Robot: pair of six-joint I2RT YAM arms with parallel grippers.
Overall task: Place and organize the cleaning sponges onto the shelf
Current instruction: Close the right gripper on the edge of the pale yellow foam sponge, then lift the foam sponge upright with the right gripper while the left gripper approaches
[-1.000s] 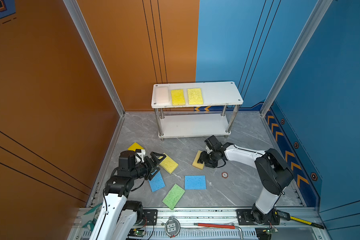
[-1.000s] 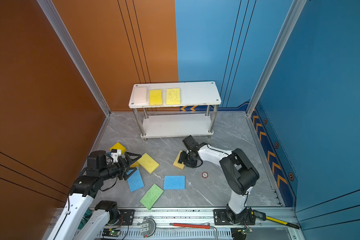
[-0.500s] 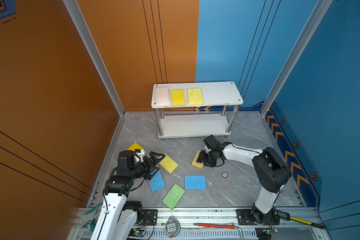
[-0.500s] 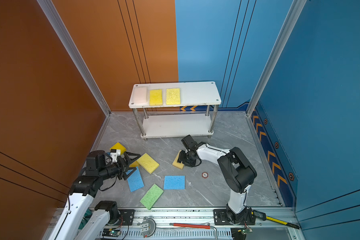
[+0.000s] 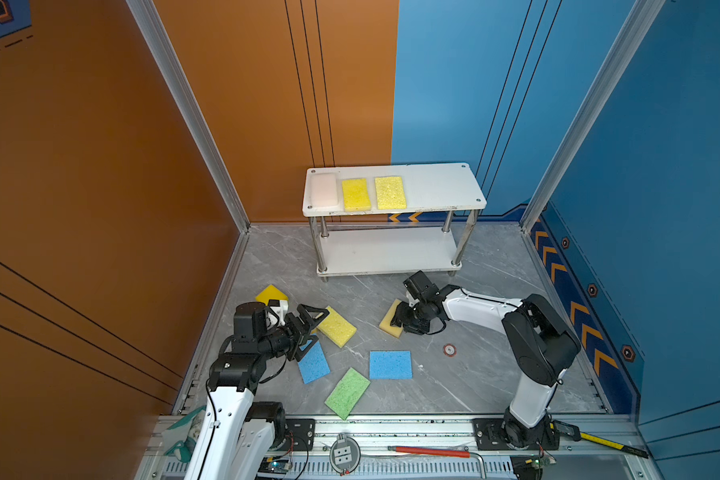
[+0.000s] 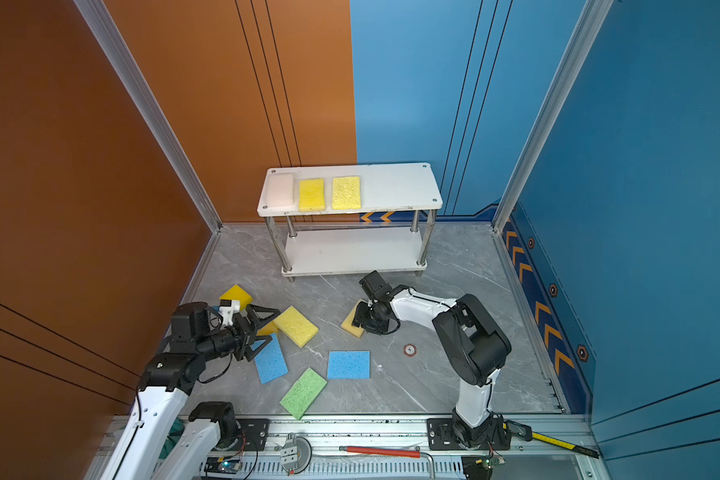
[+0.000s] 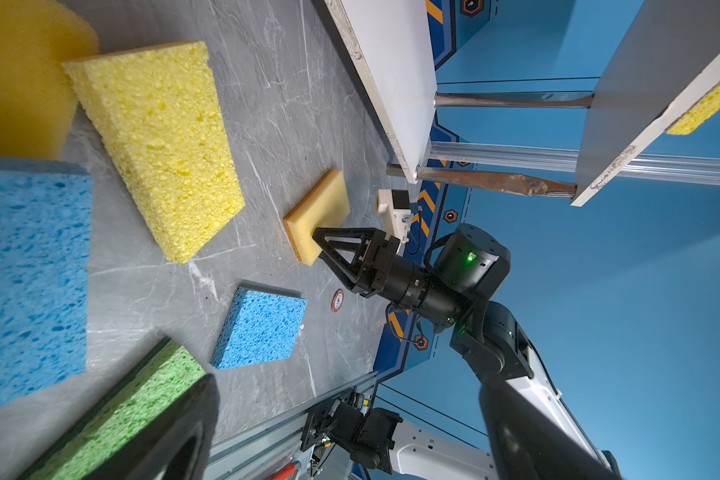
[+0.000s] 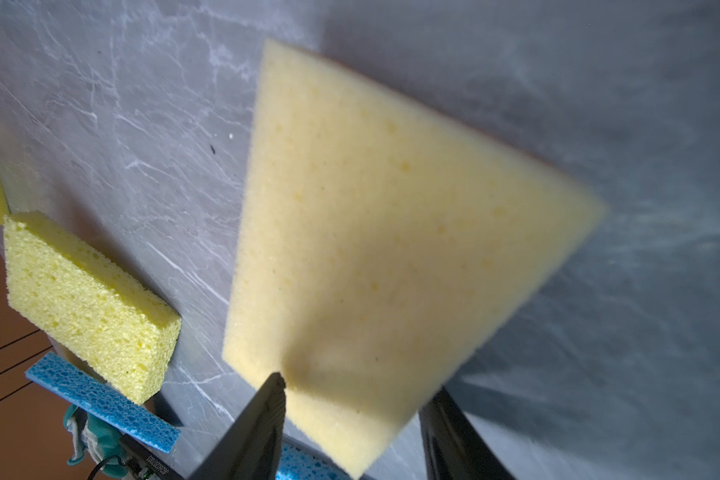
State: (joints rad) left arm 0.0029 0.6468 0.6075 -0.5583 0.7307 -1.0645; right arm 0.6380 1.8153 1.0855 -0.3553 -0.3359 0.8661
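The shelf [image 5: 433, 187] stands against the back wall on the grey floor [image 5: 483, 374]. Its top board carries three sponges in a row at the left end: a pale pinkish sponge [image 5: 324, 190], a bright yellow sponge [image 5: 356, 194] and a coarse yellow sponge [image 5: 390, 192]. The lower board is bare.

The other sponges lie on the floor in front of the shelf:
- a yellow block [image 5: 272, 294] near the left wall
- a porous yellow sponge [image 5: 336, 326]
- a tilted blue sponge [image 5: 313, 361], with one end under the left claw
- a second blue sponge [image 5: 390, 365], which lies square
- a green sponge [image 5: 347, 392], nearest the front rail
- a pale yellow-orange sponge [image 5: 388, 322], just in front of the shelf

The left gripper [image 5: 313, 328] sits well above the floor between the yellow block and the porous yellow sponge. Its jaws are spread wide and hold nothing.

The right gripper [image 5: 404, 318] is down at the pale yellow-orange sponge, with its jaws about half apart. In the right wrist view, the fingers [image 8: 267, 415] straddle the near end of this sponge. Whether they actually press on the foam cannot be told. The sponge appears to rest on the floor.
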